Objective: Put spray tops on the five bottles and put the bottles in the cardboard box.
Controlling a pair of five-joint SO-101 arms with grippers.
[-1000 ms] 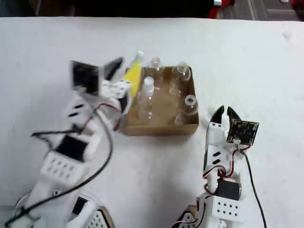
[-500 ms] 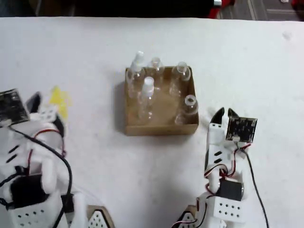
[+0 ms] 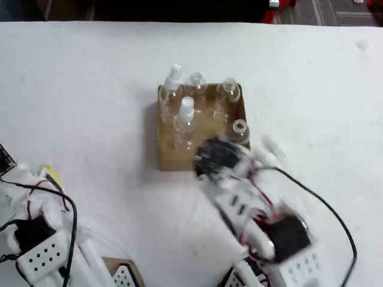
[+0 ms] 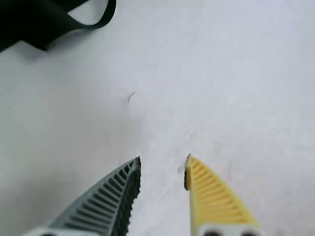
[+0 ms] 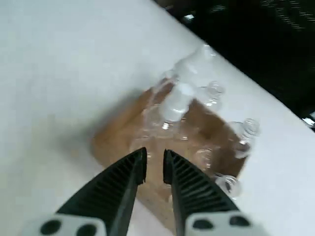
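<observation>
The cardboard box (image 3: 179,161) stands mid-table with five clear bottles upright inside. Two carry white spray tops: one at the back left corner (image 3: 173,78), one in front of it (image 3: 186,110). Three open-necked bottles (image 3: 229,89) stand along the back and right side. My right arm (image 3: 242,200) slants in from the front, its blurred head at the box's front right corner. My right gripper (image 5: 155,160) hangs above the box's near wall (image 5: 115,135), black fingers narrowly open and empty, pointing at a capped bottle (image 5: 174,101). My left gripper (image 4: 162,164) is open over bare table.
The left arm (image 3: 36,239) is folded back at the table's front left corner, its yellow finger (image 3: 51,174) just visible. A black strap (image 4: 59,19) lies at the table edge beyond it. White tabletop surrounds the box on all sides.
The left arm let go of a capped bottle at the box's back left and pulled back to the front left. The right arm swung left from beside the box to its front right corner.
</observation>
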